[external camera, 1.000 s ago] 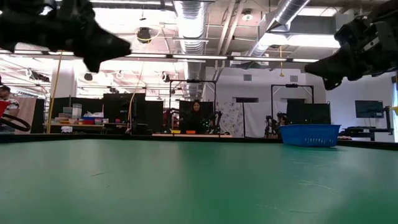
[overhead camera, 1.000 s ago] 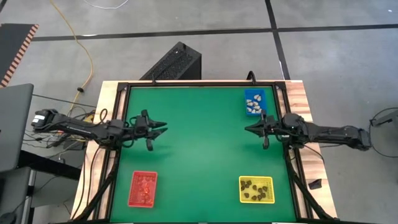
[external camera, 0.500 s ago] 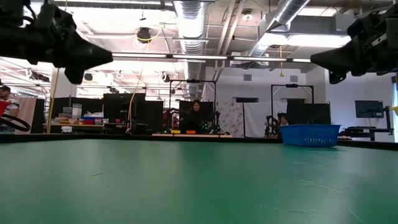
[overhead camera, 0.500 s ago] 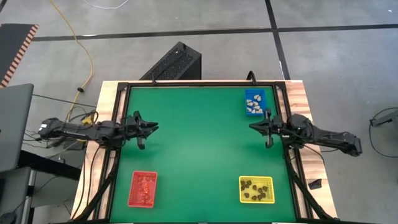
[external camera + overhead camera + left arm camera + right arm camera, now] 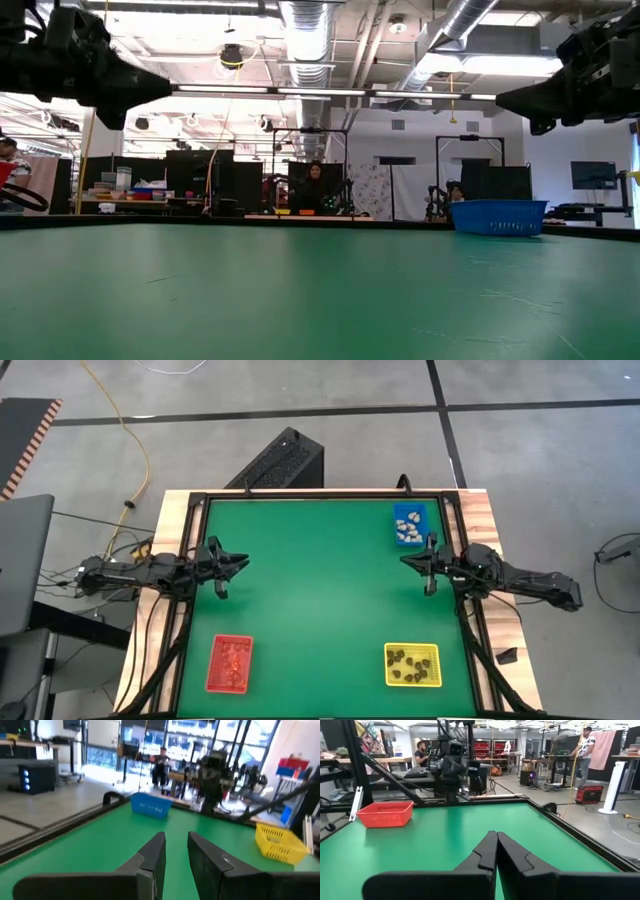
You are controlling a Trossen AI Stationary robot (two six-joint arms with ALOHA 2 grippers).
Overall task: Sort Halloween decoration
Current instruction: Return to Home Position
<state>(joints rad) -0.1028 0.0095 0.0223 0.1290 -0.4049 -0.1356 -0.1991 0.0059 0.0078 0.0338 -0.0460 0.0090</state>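
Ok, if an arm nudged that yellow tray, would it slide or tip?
Probably slide: the yellow tray sits low and flat on the smooth table. Its mesh-like walls suggest light plastic, so it may skid easily. The dark trinkets inside look loose and could shift.

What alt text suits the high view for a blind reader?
From above: a green table with two dark arms reaching in from its sides, left gripper and right gripper facing each other. Orange trinkets lie in a red rectangular tray, dark trinkets in a yellow tray, cream trinkets in a blue tray.

Left tool [image 5: 176, 837] ajar, right tool [image 5: 496, 835] closed.
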